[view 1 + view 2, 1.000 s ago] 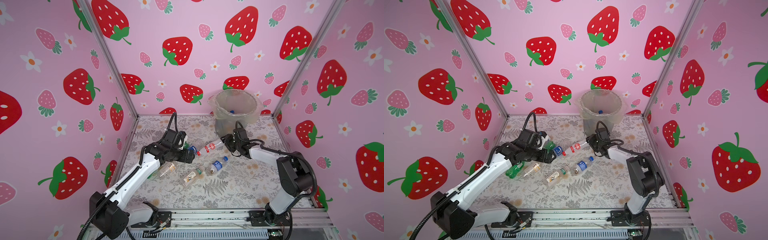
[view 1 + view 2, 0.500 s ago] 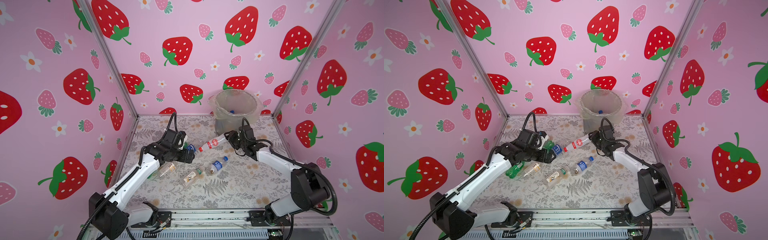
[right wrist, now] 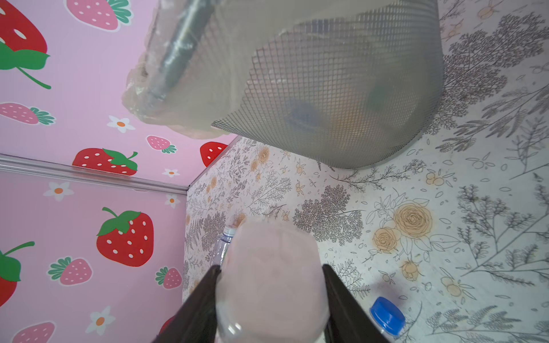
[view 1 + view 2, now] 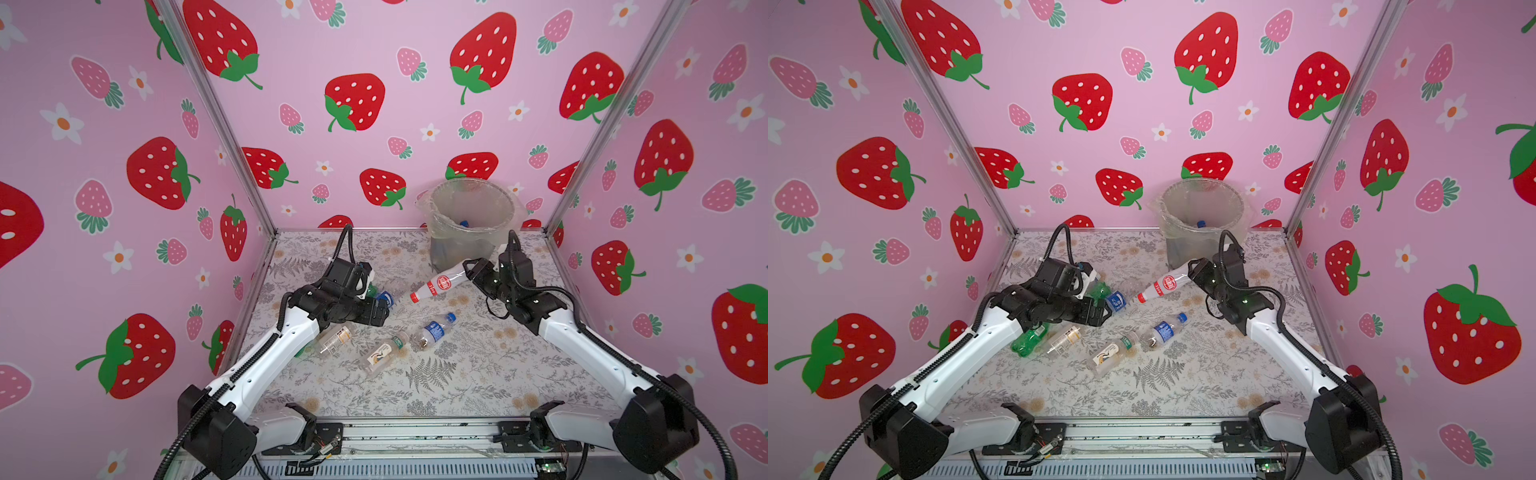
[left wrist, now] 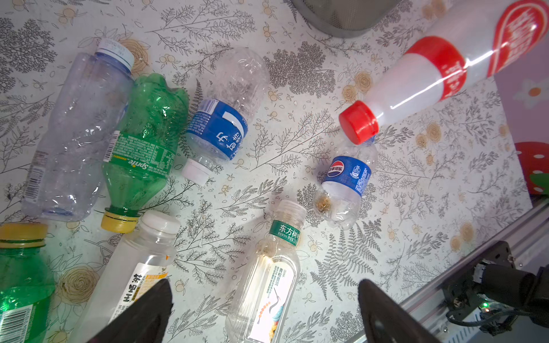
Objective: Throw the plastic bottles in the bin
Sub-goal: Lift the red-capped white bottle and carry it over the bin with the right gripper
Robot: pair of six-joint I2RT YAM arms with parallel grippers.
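Note:
My right gripper (image 4: 471, 270) (image 3: 271, 267) is shut on the base of a white bottle with red cap and label (image 4: 440, 284) (image 4: 1167, 284) (image 5: 416, 86). The bottle hangs tilted, cap down, just in front of the bin (image 4: 457, 249) (image 4: 1183, 249) (image 3: 341, 89). A blue-capped bottle lies inside the bin. My left gripper (image 4: 380, 313) (image 5: 263, 286) is open above several bottles lying on the mat: a bird-label bottle (image 5: 270, 279), a green Sprite bottle (image 5: 142, 148), a blue-label bottle (image 5: 222, 124) and a small Pepsi bottle (image 5: 346, 178).
A crumpled clear bottle (image 5: 80, 133), a white-capped tea bottle (image 5: 133, 273) and another green bottle (image 5: 20, 282) lie near the left arm. Pink strawberry walls close in three sides. A metal rail (image 4: 415, 432) runs along the front edge.
My right gripper has risen from the mat with the red-capped bottle and moved toward the bin. The left arm has barely moved.

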